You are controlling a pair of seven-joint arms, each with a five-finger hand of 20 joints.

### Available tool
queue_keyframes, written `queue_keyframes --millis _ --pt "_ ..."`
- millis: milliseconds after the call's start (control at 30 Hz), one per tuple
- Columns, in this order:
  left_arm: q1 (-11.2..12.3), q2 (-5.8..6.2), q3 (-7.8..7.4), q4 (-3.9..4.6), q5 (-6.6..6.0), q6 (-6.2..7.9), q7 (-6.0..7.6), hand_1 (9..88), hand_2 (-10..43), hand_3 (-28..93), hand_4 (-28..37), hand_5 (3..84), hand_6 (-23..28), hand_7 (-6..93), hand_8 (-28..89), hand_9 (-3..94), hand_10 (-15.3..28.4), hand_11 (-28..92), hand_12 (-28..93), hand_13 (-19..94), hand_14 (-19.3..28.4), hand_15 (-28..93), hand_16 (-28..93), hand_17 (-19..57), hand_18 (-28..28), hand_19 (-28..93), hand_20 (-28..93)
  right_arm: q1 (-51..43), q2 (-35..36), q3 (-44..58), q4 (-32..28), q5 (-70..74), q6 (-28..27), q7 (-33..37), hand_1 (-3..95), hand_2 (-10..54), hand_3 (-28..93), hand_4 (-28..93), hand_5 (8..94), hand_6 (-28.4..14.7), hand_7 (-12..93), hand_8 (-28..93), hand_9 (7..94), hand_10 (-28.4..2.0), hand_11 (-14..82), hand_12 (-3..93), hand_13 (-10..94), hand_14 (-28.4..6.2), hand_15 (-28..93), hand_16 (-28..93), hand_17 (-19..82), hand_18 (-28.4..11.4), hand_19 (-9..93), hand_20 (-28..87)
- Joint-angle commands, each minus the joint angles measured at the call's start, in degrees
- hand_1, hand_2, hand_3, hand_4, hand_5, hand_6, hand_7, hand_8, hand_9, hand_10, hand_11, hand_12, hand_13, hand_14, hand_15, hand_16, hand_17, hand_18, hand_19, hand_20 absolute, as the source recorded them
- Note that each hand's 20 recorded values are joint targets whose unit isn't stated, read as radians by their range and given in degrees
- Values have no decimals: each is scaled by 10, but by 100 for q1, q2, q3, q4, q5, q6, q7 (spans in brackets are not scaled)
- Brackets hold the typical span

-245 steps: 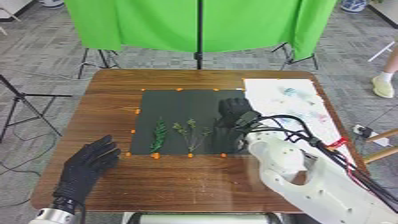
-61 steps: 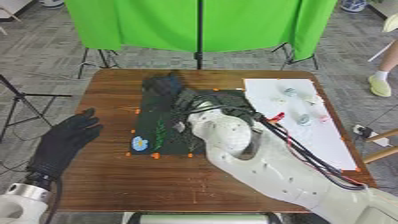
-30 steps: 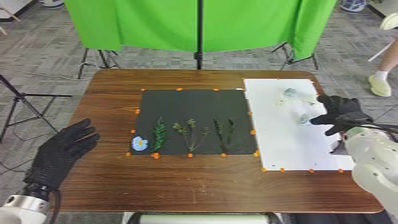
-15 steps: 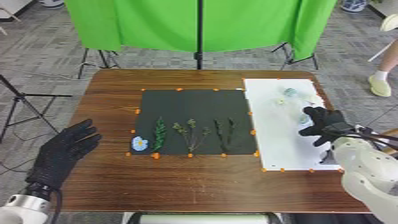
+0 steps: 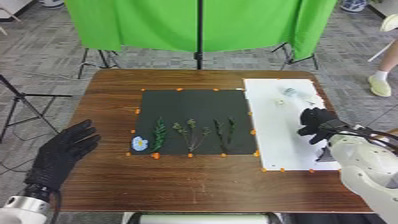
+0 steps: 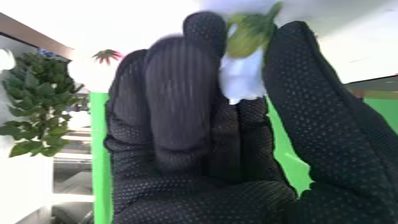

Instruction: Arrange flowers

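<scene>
Over the white sheet (image 5: 286, 157), my right hand (image 5: 317, 121) is at its right part. In the right wrist view, the right hand (image 6: 191, 100) pinches a white flower (image 6: 242, 75) with a green base between a fingertip and the thumb. On the black board (image 5: 191, 102), a blue flower (image 5: 139, 144) lies at the lower left, followed rightward by a green fern sprig (image 5: 159, 134), a branched sprig (image 5: 191, 134) and two thin leafy stems (image 5: 225, 136). Small pale flowers (image 5: 290, 92) lie near the sheet's top. My left hand (image 5: 67, 147) is open, left of the board.
Orange tape dots (image 5: 155, 156) edge the board and sheet on the brown table (image 5: 187, 185). A green cloth (image 5: 151, 25) hangs behind the table. Leafy greenery (image 6: 40, 97) and a small red flower (image 6: 107, 56) are in the right wrist view.
My right hand has left the black board for the white sheet, then shifted left and slightly down. It now covers where a pale flower lay. The left hand has barely moved lately.
</scene>
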Motion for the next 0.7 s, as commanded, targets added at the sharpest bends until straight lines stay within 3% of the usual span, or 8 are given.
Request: queue_keyframes --millis 33,200,333,467,633,700 --pt "66 -54 15 -3 9 55 33 245 18 695 -262 365 46 185 -82 308 124 232 175 246 157 358 -5 -87 208 494 80 63 -63 -100 62 -98 162 -157 539 -89 779 -283 709 29 431 -58 904 -23 126 426 834 -15 607 237 410 -150 830 333" --pt "136 -62 -20 -29 9 70 59 245 18 695 -262 364 47 185 -81 308 125 232 175 245 157 359 -4 -87 208 494 80 930 -199 -751 -7 -134 566 -350 537 -93 791 -283 718 27 422 -54 908 -24 122 433 837 -16 609 239 411 -150 832 333" --pt "77 -73 57 -6 5 63 38 245 18 695 -261 365 47 183 -81 308 127 232 175 246 156 359 -5 -87 208 494 80 2331 -455 -2066 154 -395 1707 -624 534 -94 799 -283 722 27 420 -54 911 -25 121 434 836 -18 612 242 410 -150 833 334" --pt "-72 -80 179 54 3 16 -93 244 18 695 -261 366 47 183 -81 310 126 232 175 246 156 359 -5 -87 208 494 80 3546 -1011 -3174 396 -496 2657 -923 528 -95 806 -283 728 29 418 -58 912 -27 120 434 832 -17 609 243 402 -149 822 330" --pt "-155 -66 241 79 -6 75 -147 245 19 695 -262 366 47 184 -81 311 127 234 175 246 156 357 -5 -87 208 494 80 4781 -2056 -4215 1007 -377 2718 -1340 525 -95 810 -283 727 32 423 -60 914 -26 117 433 834 -15 609 243 402 -149 824 333" --pt "-234 -46 293 126 -1 26 -148 245 19 694 -262 366 47 184 -81 311 127 234 175 246 156 357 -5 -87 208 494 80 5215 -2416 -4672 1346 -232 2946 -1456 523 -95 812 -283 725 33 426 -59 915 -26 117 433 834 -15 610 244 402 -149 824 334"
